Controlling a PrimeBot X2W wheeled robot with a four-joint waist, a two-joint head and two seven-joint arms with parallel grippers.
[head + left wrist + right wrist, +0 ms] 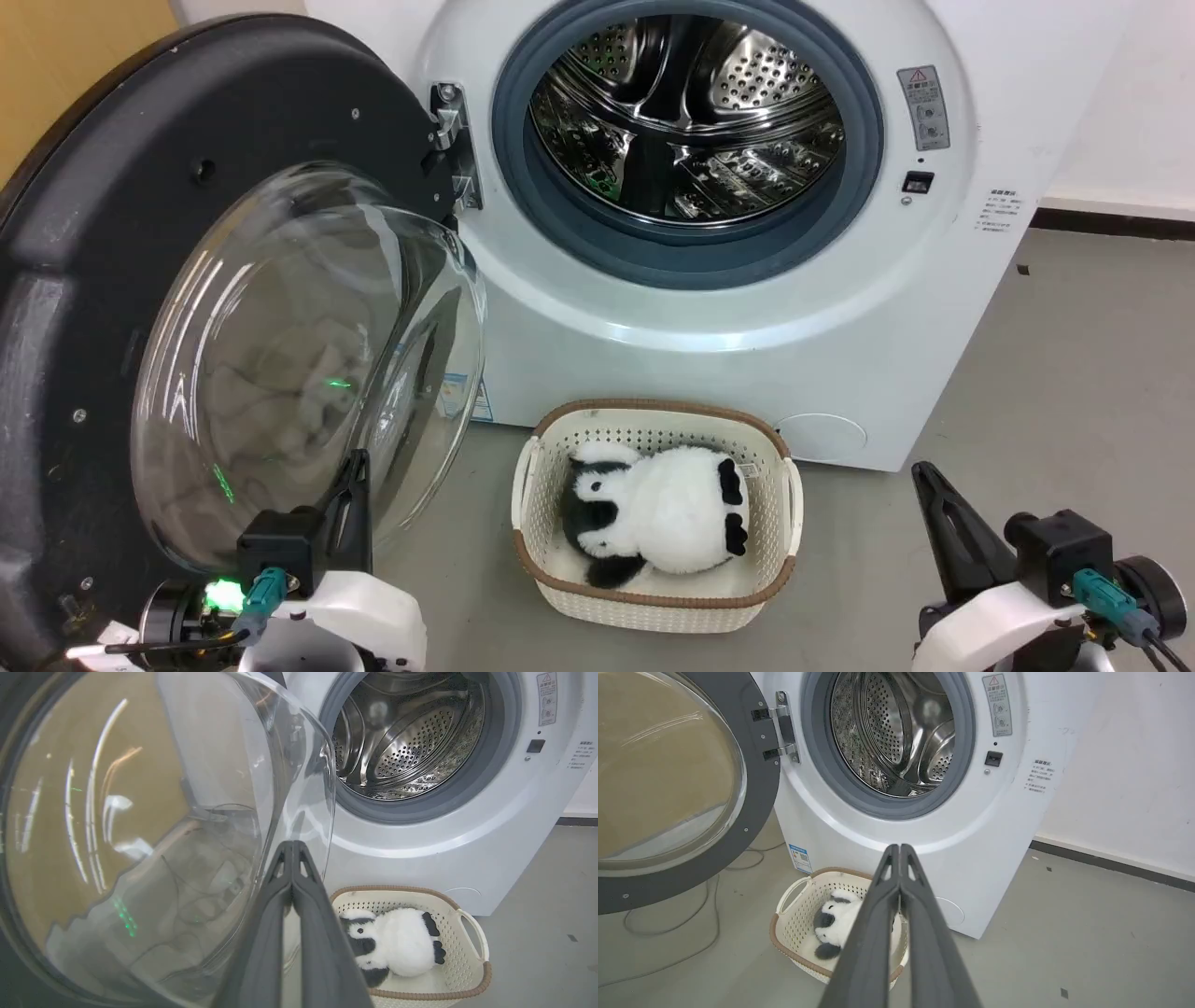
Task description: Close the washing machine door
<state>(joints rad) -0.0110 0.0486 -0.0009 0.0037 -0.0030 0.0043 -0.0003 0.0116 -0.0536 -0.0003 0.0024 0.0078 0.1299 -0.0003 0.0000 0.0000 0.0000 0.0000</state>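
Black-rimmed washing machine door (140, 140) stands wide open; left gripper (356, 467), clenched empty, sits close beside it, likely as blunt pusher.

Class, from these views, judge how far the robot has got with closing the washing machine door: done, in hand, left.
Done: nothing; the washing machine door stands open, drum exposed. In hand: the left gripper, shut, points at its glass; contact unclear. Left: swing it onto the washing machine; the right gripper hangs shut.
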